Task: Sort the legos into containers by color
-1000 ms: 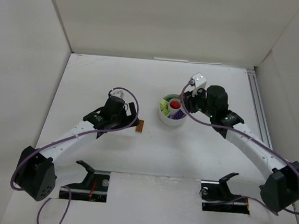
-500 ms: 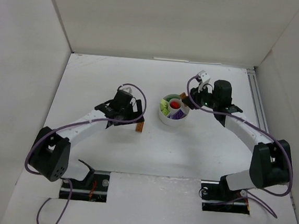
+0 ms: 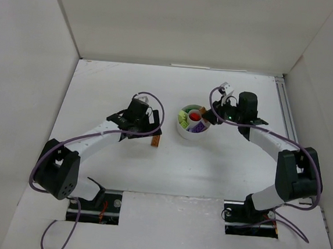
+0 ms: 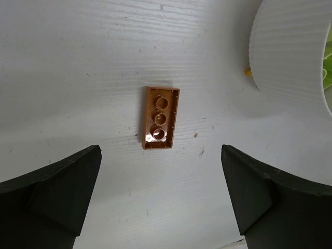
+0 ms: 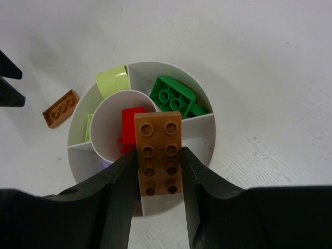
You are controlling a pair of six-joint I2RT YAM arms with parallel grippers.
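My right gripper (image 5: 158, 155) is shut on a brown eight-stud lego (image 5: 158, 153), held flat above the right side of the round white tub (image 5: 155, 64). In the tub's compartments I see a red lego (image 5: 129, 124) in the central circle, a green one (image 5: 174, 96) and a yellow-green one (image 5: 112, 81). A small orange-brown lego (image 4: 160, 118) lies on the table left of the tub (image 3: 181, 131), underside up. My left gripper (image 4: 160, 166) hangs open above it, fingers well apart on either side. From above, the left gripper (image 3: 150, 128) is just beside that lego (image 3: 156, 140).
White walls enclose the table on three sides. A rail (image 3: 286, 117) runs along the right edge. The tub's ribbed outer wall (image 4: 290, 52) stands close to the right of my left gripper's fingers, with a tiny yellow speck (image 4: 249, 72) at its foot.
The left gripper has shifted right toward the orange-brown lego. The right arm has lowered its gripper and the brown lego over the tub's right side.
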